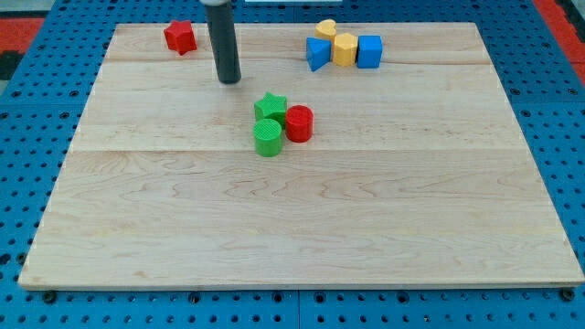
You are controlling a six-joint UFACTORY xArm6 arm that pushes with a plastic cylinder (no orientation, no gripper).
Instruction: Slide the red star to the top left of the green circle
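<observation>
The red star (180, 37) lies near the board's top left corner. The green circle (268, 138) sits near the board's middle, touching a green star (271, 106) above it and a red circle (299, 122) to its upper right. My tip (228, 79) rests on the board, to the lower right of the red star and to the upper left of the green star, apart from both.
A cluster near the top right holds a yellow heart (326, 29), a blue block (316, 53), a yellow block (344, 49) and a blue cube (368, 51). The wooden board (302, 228) lies on a blue pegboard.
</observation>
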